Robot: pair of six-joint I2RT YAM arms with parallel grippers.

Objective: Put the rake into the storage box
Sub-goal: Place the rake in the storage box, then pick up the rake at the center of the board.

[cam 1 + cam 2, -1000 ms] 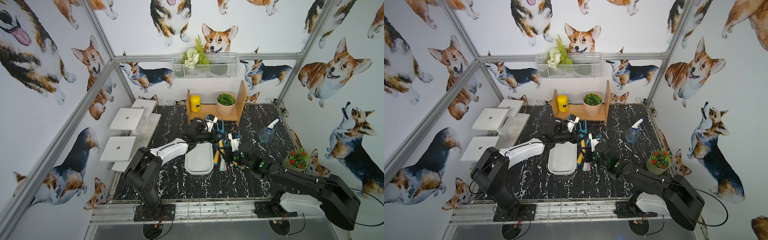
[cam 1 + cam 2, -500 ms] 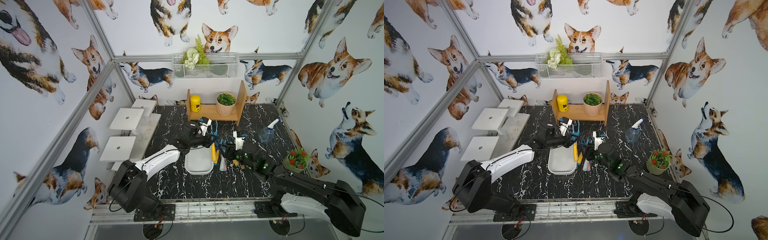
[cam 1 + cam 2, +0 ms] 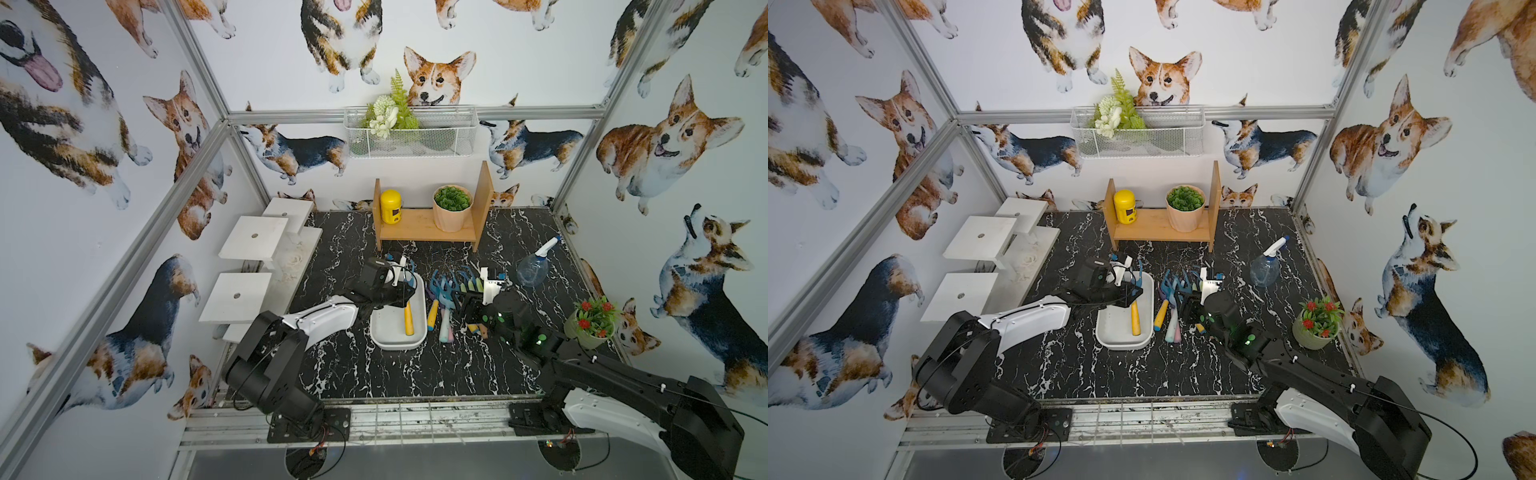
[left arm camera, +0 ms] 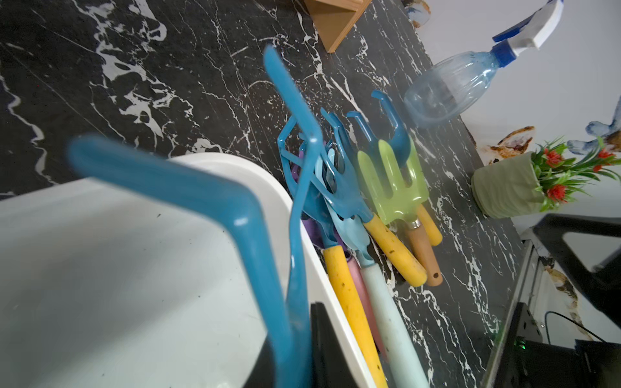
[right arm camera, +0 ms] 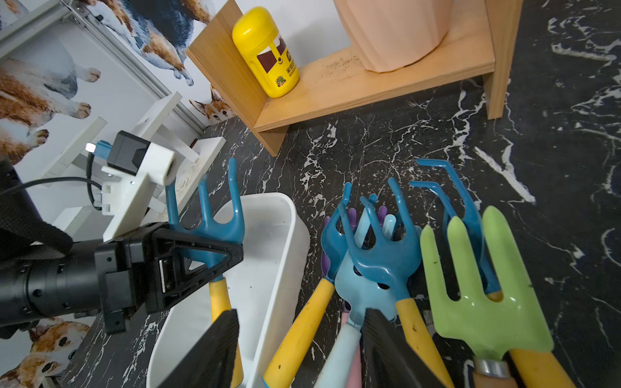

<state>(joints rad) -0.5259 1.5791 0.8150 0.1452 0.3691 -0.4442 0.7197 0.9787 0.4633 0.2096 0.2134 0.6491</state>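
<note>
Since the earlier frame, the left arm (image 3: 316, 320) has swung across from the pile of hand tools (image 3: 444, 299) and now reaches over the storage box (image 3: 384, 332), which sits on the table just beside that pile. It carries the rake (image 5: 215, 235) with it. The rake hangs inside the box outline, blue three-tined head raised at the far end and yellow handle sloping down into the tub. Whether the handle end touches the floor cannot be determined. The left gripper (image 5: 228, 258) is clamped on the neck just below the head. The right gripper (image 5: 300, 312) has let go: its jaws stand apart, empty, above the remaining tool handles. Handling assessment: the rake appears light and rigid, so it should neither sag nor deform under grip. The smooth handle is likely slippery. The hooked tines can catch on the box rim or on neighbouring tools. The narrow neck between head and handle is the preferred hold point, since the flaring head blocks sliding.
</note>
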